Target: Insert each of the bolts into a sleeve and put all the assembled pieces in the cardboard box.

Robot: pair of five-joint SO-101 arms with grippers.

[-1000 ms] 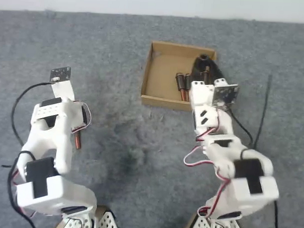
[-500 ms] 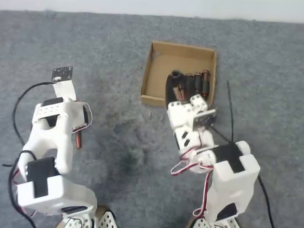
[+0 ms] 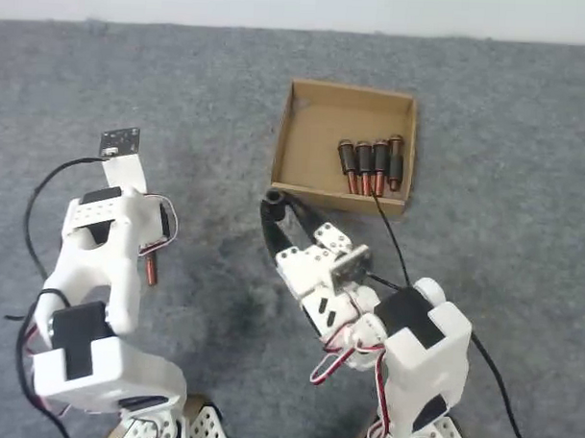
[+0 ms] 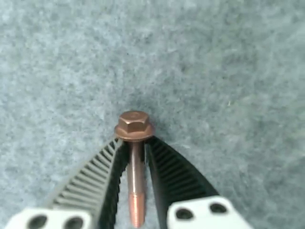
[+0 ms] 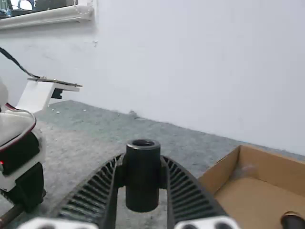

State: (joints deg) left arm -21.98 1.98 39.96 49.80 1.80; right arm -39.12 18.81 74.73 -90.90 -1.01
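While clamping bolt (image 4: 135, 127) in left gripper (image 4: 135, 142) & sleeve (image 5: 142, 176) in right gripper (image 5: 141, 163), nearing finish w/ 4 assembled pcs (image 3: 371, 166) lying in cardboard box (image 3: 322, 195).

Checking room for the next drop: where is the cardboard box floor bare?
Bare: the cardboard box floor between its left wall and the four assembled pieces, plus the strip along the far wall. Crowded: the near right corner, where the pieces lie side by side.
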